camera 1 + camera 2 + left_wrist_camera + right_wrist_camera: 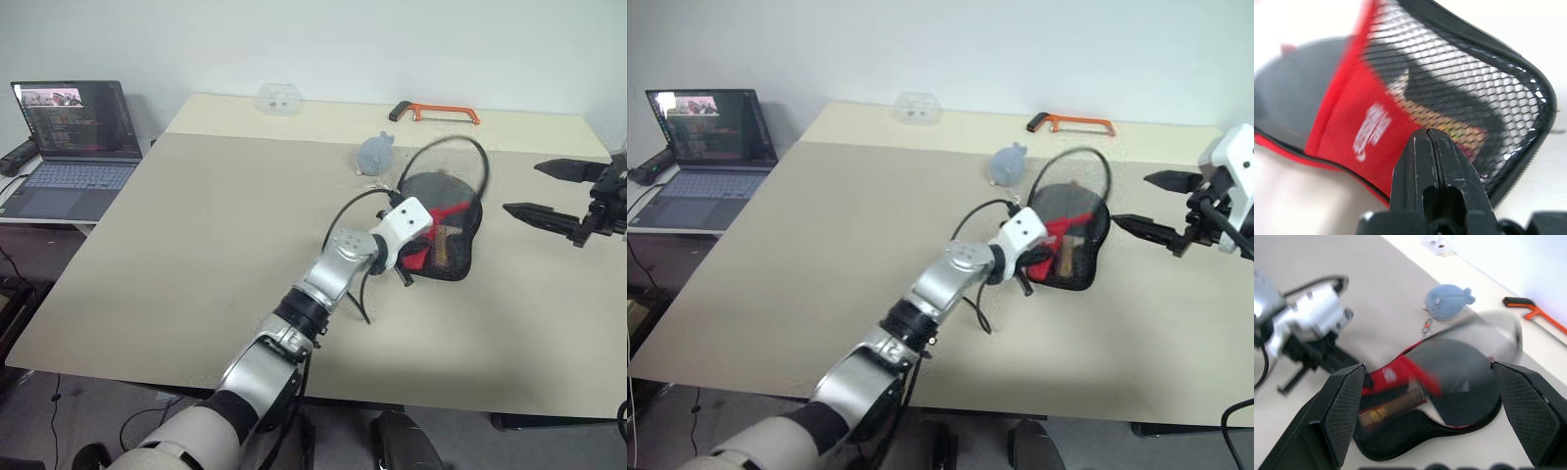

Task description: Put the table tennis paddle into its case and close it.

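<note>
left gripper (1426,147) closed at case (446,230), maybe pinching it, right gripper (1425,396) wide open, empty

1. Our left arm reaches forward and across toward our right, its wrist angled slightly downward.
2. Our left gripper (1426,147) has its two black fingers pressed together.
3. Our right arm is raised at the right side.
4. Our right gripper (551,190) has its fingers spread wide, pointing left.
</note>
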### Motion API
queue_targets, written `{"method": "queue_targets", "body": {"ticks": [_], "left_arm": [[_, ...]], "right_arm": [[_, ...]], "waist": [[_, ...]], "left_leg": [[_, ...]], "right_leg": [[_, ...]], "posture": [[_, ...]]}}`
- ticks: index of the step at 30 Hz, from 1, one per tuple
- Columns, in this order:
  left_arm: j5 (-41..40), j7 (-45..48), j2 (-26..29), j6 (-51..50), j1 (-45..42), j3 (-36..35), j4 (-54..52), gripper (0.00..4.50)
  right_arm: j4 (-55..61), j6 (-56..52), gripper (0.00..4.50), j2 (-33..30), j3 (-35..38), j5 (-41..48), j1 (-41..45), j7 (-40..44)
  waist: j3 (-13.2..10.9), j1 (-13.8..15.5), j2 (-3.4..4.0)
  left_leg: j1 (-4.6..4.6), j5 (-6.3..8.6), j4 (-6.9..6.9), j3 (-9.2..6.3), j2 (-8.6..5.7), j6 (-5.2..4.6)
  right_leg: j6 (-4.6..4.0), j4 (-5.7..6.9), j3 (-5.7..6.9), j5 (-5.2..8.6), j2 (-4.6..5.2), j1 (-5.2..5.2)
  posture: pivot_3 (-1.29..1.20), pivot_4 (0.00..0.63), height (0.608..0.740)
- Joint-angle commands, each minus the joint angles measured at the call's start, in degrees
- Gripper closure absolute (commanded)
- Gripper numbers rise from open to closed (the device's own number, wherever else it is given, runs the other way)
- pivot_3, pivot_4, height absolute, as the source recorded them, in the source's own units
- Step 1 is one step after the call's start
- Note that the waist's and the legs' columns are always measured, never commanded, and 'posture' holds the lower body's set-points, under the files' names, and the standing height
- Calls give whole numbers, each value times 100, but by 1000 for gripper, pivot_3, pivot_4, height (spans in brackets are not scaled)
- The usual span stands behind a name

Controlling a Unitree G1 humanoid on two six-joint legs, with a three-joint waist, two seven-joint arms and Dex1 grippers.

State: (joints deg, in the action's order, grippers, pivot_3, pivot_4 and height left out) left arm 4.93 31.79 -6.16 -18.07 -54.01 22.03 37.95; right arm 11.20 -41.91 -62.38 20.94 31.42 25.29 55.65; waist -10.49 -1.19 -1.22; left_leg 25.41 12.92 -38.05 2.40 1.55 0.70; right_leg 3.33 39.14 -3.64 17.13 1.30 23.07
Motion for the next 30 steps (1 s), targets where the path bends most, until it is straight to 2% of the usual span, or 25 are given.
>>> {"method": "queue_targets", "body": {"ticks": [1, 4, 7, 12, 14, 16, 18, 21, 23, 25, 28, 30], "left_arm": [[311, -521, -327, 310, -475, 43, 771, 4484], [399, -842, -428, 562, -780, -36, 1299, 4484], [249, -860, -436, 854, -940, -245, 1346, 4484], [-366, 147, -251, 906, -776, -563, 412, 4484], [-637, 826, 130, 534, -572, -580, -465, 4484], [-1154, 1389, 536, -252, -395, -807, -1452, 4139], [-1514, 1619, 803, -848, -284, -975, -2076, 3589], [-2340, 2417, 1706, -1891, 35, -1352, -3071, 2476], [-2783, 2776, 2249, -2387, 279, -1612, -3402, 1799], [-2868, 2925, 2661, -2482, 476, -1647, -3546, 1058], [-3193, 3065, 3072, -2715, 624, -1927, -3636, 34], [-3360, 3001, 3210, -2832, 605, -2155, -3559, 34]], "right_arm": [[79, 91, 0, -150, 261, -32, -8, -72], [126, 47, 0, -161, 339, -14, -59, -91], [178, -94, 0, -134, 387, 54, -105, -166], [291, -614, 0, 173, 378, 401, -31, -517], [129, -1053, 0, 550, 392, 613, 95, -967], [-130, -1440, 0, 1007, 451, 733, 167, -1461], [-287, -1724, 0, 1333, 598, 875, 233, -1809], [-413, -2246, 0, 2103, 1016, 1360, 190, -2387], [-443, -2506, 0, 2524, 1190, 1518, 130, -2777], [-478, -2665, 0, 2771, 1311, 1605, 105, -3036], [-520, -2717, 0, 3048, 1428, 1680, 6, -3287], [-545, -2716, 0, 3203, 1456, 1723, -84, -3395]], "waist": [[0, -16, 0], [2, -20, 3], [2, -18, 3], [2, -15, 3], [3, -24, 5], [3, -53, 6], [3, -68, 6], [5, -75, 9], [6, -95, 10], [8, -86, 15], [8, -54, 14], [6, -35, 9]], "left_leg": [[0, 0, 0, 0, 1, 0], [-3, 0, 0, 0, 0, 0], [-2, 0, 0, 1, 0, 0], [-2, -3, 2, 1, 7, 5], [-2, -5, 2, 1, 8, 9], [-9, -13, 5, 7, 12, 22], [-20, -22, 7, 8, 14, 37], [-41, -22, 10, 12, 14, 35], [-50, -23, 10, 15, 15, 36], [-55, -28, 9, 9, 20, 43], [-55, -29, 5, 5, 18, 39], [-53, -31, 2, -6, 19, 35]], "right_leg": [[0, 0, -1, 0, 0, 0], [0, 4, -3, 0, -2, 0], [1, 4, -4, 0, -1, 0], [0, 3, -3, 0, 0, 2], [0, 4, -4, 0, 0, 1], [0, 9, -14, 0, -2, 1], [-2, 25, -20, 1, -6, 1], [-12, 62, -29, 7, -11, 1], [-18, 79, -32, 10, -15, 2], [-22, 89, -27, 13, -20, 2], [-21, 93, -24, 12, -13, -1], [-20, 87, -10, 12, -8, -9]], "posture": [[0, 150, 740], [0, 150, 740], [0, 150, 740], [0, 150, 740], [0, 150, 740], [0, 150, 740], [0, 150, 740], [0, 150, 740], [0, 150, 740], [0, 150, 740], [0, 150, 740], [0, 150, 740]]}}
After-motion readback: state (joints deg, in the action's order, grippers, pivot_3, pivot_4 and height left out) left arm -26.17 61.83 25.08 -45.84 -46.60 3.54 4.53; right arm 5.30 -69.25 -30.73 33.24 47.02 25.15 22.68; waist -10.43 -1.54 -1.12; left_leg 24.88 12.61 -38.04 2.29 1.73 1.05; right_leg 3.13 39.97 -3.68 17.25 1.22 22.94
